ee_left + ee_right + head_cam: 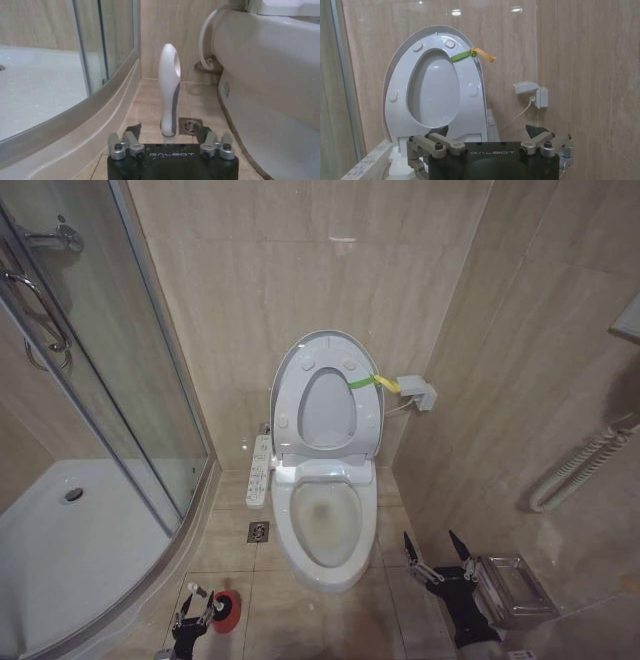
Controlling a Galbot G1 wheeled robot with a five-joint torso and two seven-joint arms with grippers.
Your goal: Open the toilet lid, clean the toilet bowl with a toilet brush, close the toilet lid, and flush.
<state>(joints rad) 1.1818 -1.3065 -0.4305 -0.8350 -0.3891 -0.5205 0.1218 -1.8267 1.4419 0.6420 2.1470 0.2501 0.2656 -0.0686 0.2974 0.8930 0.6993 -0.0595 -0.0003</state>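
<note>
Black Galbot grippers, silver hardware
Left gripper [170,132] and right gripper [489,132]: black bodies, white "GALBOT" lettering, silver knuckle blocks with dark screws, black fingertips.

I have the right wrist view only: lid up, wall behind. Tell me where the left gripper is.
Observer: The left gripper is low down, left of the bowl, jaws open.
Operator: Report the brush.
Observer: The brush stands upright between the fingers, which are not closed on it.
Operator: Describe the bowl's inside.
Observer: From the head view it looks brownish toward the bottom.
</note>
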